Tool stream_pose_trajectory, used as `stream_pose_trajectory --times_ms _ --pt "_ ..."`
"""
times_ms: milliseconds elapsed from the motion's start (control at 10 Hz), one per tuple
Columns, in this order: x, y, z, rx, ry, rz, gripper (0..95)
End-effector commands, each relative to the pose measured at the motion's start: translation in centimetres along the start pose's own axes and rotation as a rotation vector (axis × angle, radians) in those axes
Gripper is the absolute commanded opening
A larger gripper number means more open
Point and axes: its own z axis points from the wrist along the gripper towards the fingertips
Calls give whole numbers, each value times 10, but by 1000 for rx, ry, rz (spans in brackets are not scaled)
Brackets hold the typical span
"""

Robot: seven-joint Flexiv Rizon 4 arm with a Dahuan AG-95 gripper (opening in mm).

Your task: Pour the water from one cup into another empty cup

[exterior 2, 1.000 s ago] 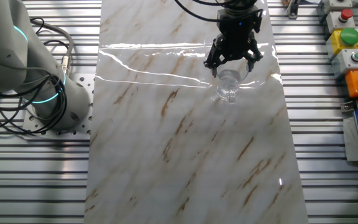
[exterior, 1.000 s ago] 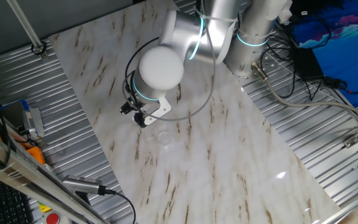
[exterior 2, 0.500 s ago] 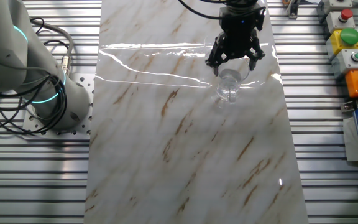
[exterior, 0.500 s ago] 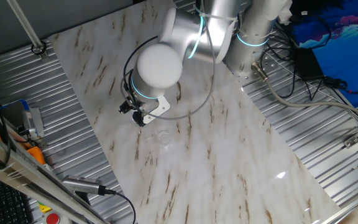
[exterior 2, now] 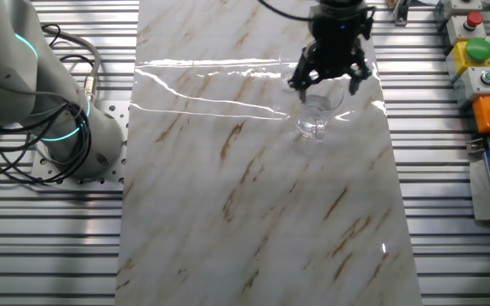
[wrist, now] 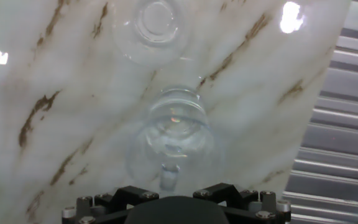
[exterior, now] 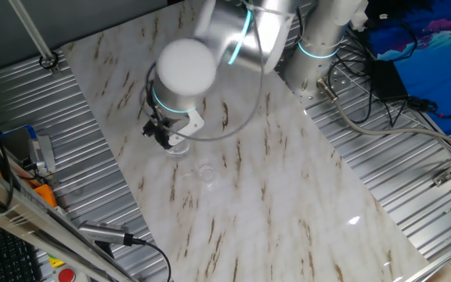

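The larger clear tumbler [wrist: 173,134] stands upright on the marble table straight below the hand; it also shows in one fixed view [exterior: 177,146] and in the other fixed view [exterior 2: 317,105]. The smaller clear cup [wrist: 157,22] stands just beyond it, a short gap away, and also shows in both fixed views [exterior: 206,171] [exterior 2: 310,128]. My gripper [exterior 2: 327,83] hangs open above the tumbler with its fingers spread and holds nothing; it also shows in one fixed view [exterior: 164,138]. I cannot make out water in either glass. The fingertips are out of the hand view.
The marble tabletop [exterior 2: 228,212] is edged by ribbed metal rails [exterior 2: 449,212]. A control box with coloured buttons [exterior 2: 475,51] sits at the right edge near the glasses. The arm's base and cables [exterior 2: 49,110] stand at the left.
The open gripper has moved away from the glasses, up and right in the other fixed view, up and left in one fixed view. The tumbler now shows below the hand. Both glasses stayed put.
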Motion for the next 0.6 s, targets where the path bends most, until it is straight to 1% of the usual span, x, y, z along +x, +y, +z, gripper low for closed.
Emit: stream_pose_trajectory --times_ms 100,200,300,400,500,600 --pt "1 -10 -5 2 -28 1 950" --pt "2 -16 -7 -3 -68 79 190" --pt "1 -23 -7 -24 -117 140 0" --pt "-2 -33 -7 -51 -168 191 0" --pt "-10 -45 -12 -67 -205 261 0" --pt "-23 -56 -19 -70 -207 292 0"
